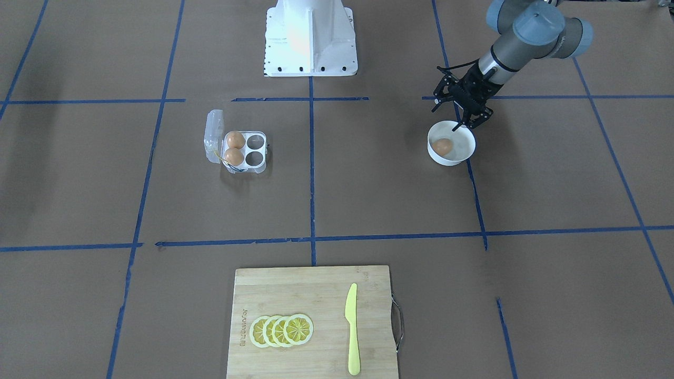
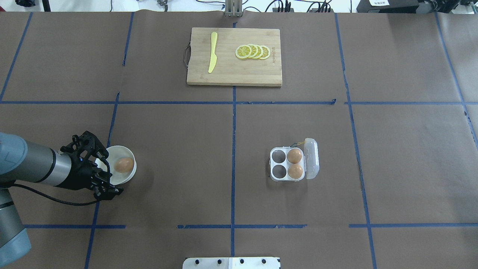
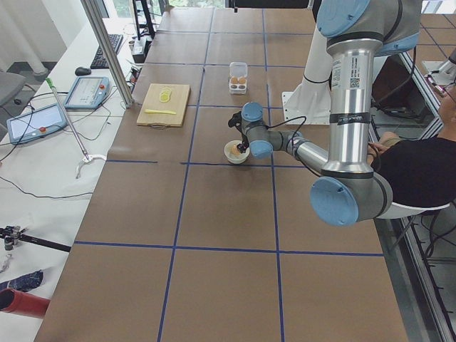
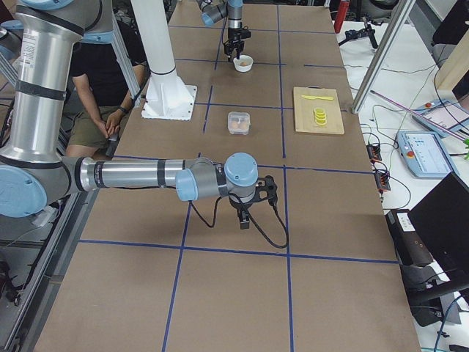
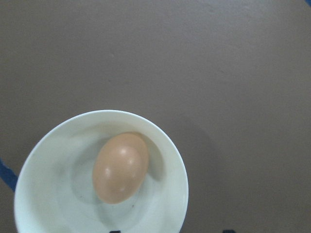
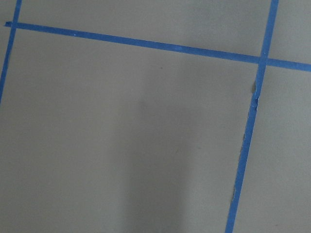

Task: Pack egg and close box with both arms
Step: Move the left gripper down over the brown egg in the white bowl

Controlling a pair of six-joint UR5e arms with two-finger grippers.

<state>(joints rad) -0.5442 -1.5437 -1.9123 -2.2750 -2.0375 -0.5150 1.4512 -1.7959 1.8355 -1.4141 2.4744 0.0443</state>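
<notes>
Egg [image 5: 120, 167] lies in white bowl [image 5: 167, 194] just below left tool [image 2: 100, 167] (spread wide, empty).

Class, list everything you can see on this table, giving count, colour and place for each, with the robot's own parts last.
smooth orange-brown eggs: three; one in the bowl, two in the carton's cells beside its lid
round white bowl: one, robot's left side
clear plastic four-cell egg carton: one, lid open, right of centre, two cells empty
rectangular bamboo cutting board: one, tan, far middle
lemon slices: four, yellow, overlapping on the board
plastic knife: one, yellow, on the board
tape lines: blue grid on the brown table cover
pedestal base: one, white
left gripper: black, open, at the bowl's edge
right gripper: black, above bare table; state unclear
</notes>
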